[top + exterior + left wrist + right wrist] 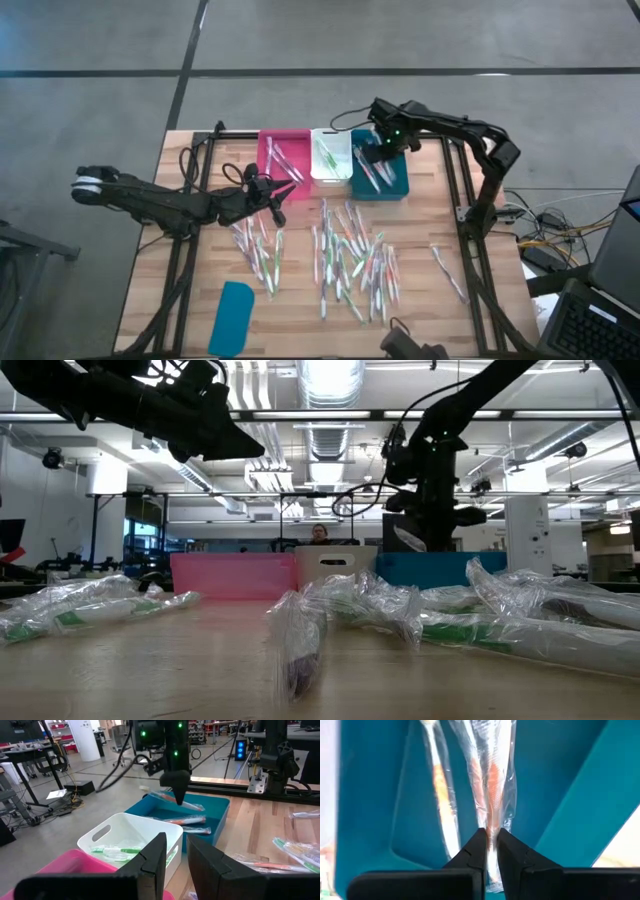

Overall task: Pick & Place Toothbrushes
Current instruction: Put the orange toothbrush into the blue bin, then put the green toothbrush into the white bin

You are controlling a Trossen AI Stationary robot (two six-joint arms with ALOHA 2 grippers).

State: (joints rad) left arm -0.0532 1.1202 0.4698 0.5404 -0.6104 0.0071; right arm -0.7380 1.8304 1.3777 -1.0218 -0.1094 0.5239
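Wrapped toothbrushes point(350, 260) lie scattered across the middle of the wooden table. At the far edge stand a pink bin point(283, 160), a white bin point(330, 160) and a teal bin point(395, 185). My right gripper point(490, 840) hangs over the teal bin, pointing down, shut on a wrapped orange-accented toothbrush point(490, 795). Other orange toothbrushes point(187, 820) lie flat on the teal bin's floor. My left gripper point(173, 855) stays level to the left of the bins, open, with nothing between its fingers. My right gripper pinches the wrapped toothbrush between its two fingers, on a stretch of handle near one end point(491, 827). The fingers come from above and point down into the teal bin. Most of the toothbrush sticks out to one side of the fingertips point(159, 795), above the ones lying in the bin.
Green toothbrushes point(115, 851) lie in the white bin and pinkish ones in the pink bin. A flat teal lid point(232, 318) lies near the table's front left. A single toothbrush point(447, 270) lies apart at the right. Black frame rails run along both table sides.
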